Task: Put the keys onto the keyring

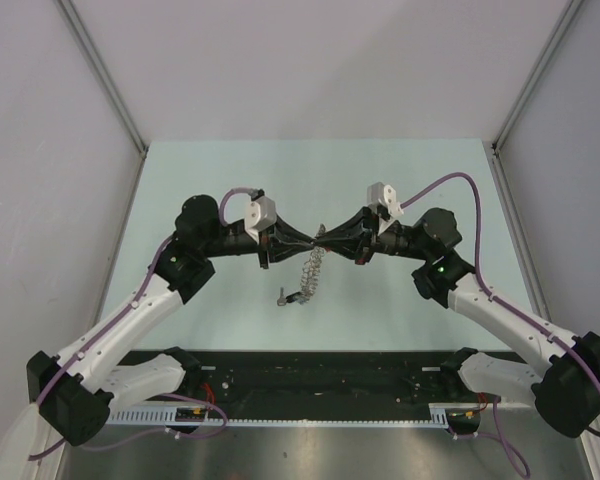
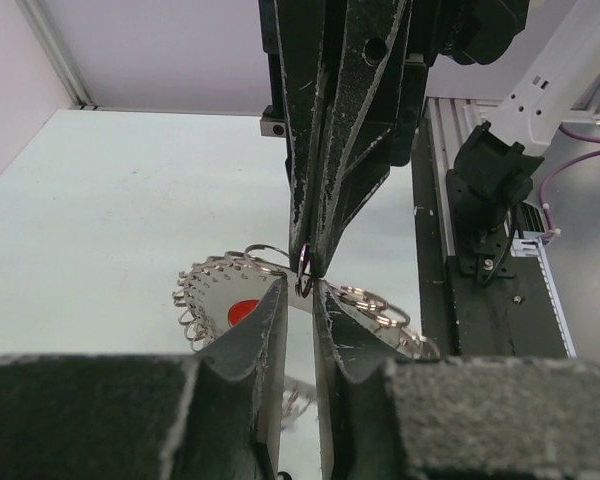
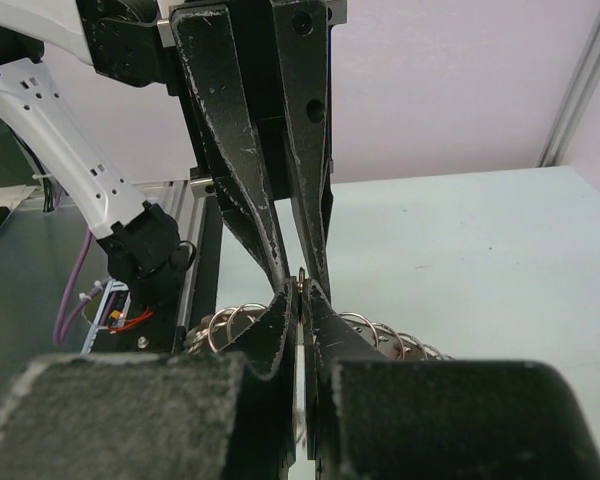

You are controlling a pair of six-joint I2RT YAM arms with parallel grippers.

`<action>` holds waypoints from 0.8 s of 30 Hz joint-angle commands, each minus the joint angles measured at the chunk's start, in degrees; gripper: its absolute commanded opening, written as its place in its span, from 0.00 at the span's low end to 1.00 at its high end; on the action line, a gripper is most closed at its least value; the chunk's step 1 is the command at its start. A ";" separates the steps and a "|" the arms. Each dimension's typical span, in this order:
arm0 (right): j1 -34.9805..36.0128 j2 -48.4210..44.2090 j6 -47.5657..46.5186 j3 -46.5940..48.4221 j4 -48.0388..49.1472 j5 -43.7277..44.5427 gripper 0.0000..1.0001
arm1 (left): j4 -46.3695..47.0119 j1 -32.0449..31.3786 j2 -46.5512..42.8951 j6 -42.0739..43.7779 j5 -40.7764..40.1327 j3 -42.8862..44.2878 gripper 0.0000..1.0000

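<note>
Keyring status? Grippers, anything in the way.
Right gripper shut, left gripper at a narrow gap, tip to tip. Keyring hangs off that pinch; which one holds it, can't tell. Key hangs from the keyring's lower end; nothing blocking.

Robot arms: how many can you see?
2. The left arm reaches in from the left side, the right arm from the right side; they meet in the middle, at the keyring.
</note>
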 commanded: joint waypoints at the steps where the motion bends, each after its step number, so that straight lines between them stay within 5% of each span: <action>1: 0.60 -0.10 -0.93 3.94 3.18 0.60 0.00 | -1.61 -0.94 0.30 1.83 2.56 2.39 0.19; 14: 1.92 0.52 -2.69 4.99 0.28 0.94 0.00 | -2.84 -1.37 0.13 3.24 0.54 2.13 0.00; 19: 1.92 -0.71 -2.78 4.91 -0.95 1.82 0.00 | -4.33 -1.37 -1.45 5.26 -4.03 1.43 0.00; 22: 1.92 -2.46 -2.78 4.91 -2.79 3.23 0.07 | -7.22 -1.37 -2.51 7.72 -6.84 1.60 0.01; 24: 1.74 -3.87 -2.78 4.91 -4.64 5.42 0.27 | -8.37 -1.37 -3.21 9.64 -8.07 1.60 0.00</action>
